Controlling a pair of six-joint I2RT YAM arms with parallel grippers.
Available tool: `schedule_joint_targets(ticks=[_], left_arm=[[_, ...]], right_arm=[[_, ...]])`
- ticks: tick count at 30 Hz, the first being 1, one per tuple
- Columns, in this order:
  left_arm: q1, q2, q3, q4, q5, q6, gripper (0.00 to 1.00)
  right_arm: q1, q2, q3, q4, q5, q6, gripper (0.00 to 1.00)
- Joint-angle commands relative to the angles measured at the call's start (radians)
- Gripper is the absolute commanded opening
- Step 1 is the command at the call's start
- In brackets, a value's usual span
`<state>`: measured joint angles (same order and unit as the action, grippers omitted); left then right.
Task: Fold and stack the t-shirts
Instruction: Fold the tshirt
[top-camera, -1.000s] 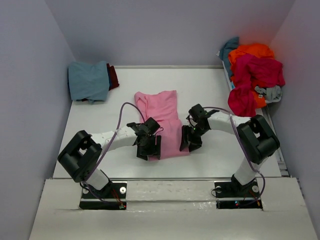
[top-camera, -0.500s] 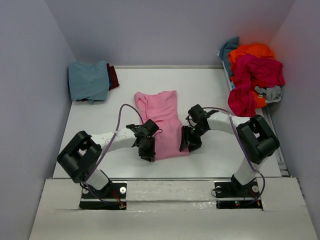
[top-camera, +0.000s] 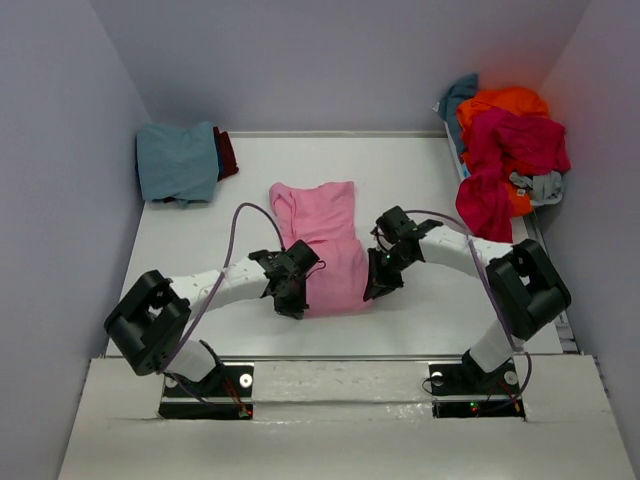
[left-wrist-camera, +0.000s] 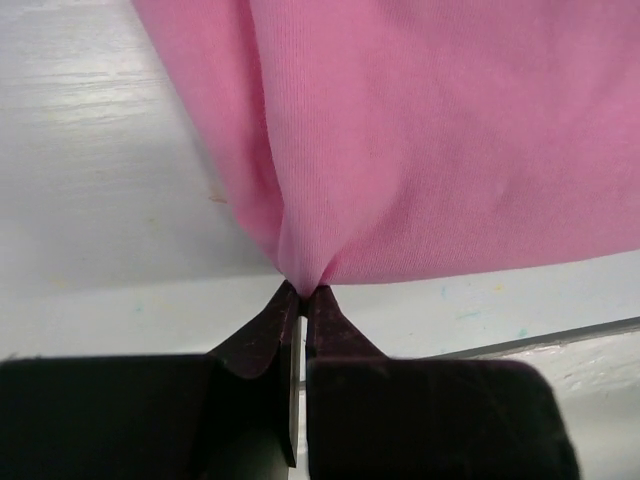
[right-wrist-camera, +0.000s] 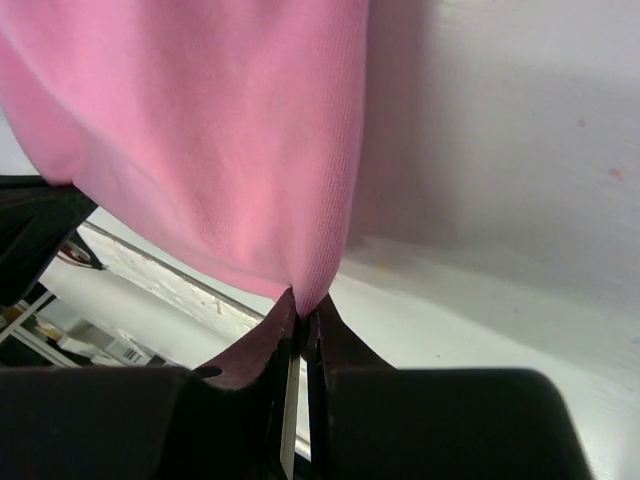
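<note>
At pink t-shirt (top-camera: 322, 228) hem, both jaws tight

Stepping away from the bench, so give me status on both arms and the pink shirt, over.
Left gripper shut on pink t-shirt, near-left corner. Right gripper shut on its near-right corner. Elsewhere: folded teal-blue t-shirt far left, loose pile far right.

The white worktop (top-camera: 410, 175) is closed in by plain pale grey walls (top-camera: 340, 60) on three sides. The light is soft.
</note>
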<state>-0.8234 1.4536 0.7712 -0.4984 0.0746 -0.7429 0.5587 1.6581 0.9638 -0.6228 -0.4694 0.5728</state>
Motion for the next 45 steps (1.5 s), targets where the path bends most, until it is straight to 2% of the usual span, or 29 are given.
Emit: schedule_joint_targets(ticks=[1,13,20,27,31,37,41,44,45], left_arm=[[-0.028,-0.076,0.062,-0.109,-0.140,-0.035,0.06],[-0.178,-0.216,0.169,-0.262,-0.312,-0.162,0.06],[-0.301,-0.234,0.241,-0.339,-0.389,-0.262,0.06],[-0.358,-0.228,0.364,-0.434,-0.499,-0.305,0.06],[-0.358,-0.223,0.399,-0.447,-0.558,-0.303,0.06],[-0.335,-0.133,0.480,-0.479,-0.656,-0.262,0.06],[-0.260,-0.118,0.494,-0.431,-0.682,-0.204,0.06],[-0.143,-0.104,0.499,-0.361,-0.674,-0.120,0.06],[-0.143,-0.098,0.504,-0.361,-0.676,-0.101,0.06]], right_arm=[[0.014,-0.086,-0.005,-0.040,0.035,-0.002,0.07],[0.062,-0.276,0.036,-0.164,0.092,0.012,0.07],[0.113,-0.352,0.058,-0.219,0.104,0.033,0.07],[0.170,-0.385,0.134,-0.284,0.132,0.045,0.07],[0.179,-0.385,0.173,-0.282,0.195,0.055,0.07],[0.179,-0.310,0.225,-0.253,0.303,0.068,0.07],[0.179,-0.244,0.283,-0.227,0.374,0.088,0.07],[0.179,-0.174,0.363,-0.213,0.419,0.088,0.07],[0.179,-0.173,0.363,-0.216,0.419,0.084,0.07]])
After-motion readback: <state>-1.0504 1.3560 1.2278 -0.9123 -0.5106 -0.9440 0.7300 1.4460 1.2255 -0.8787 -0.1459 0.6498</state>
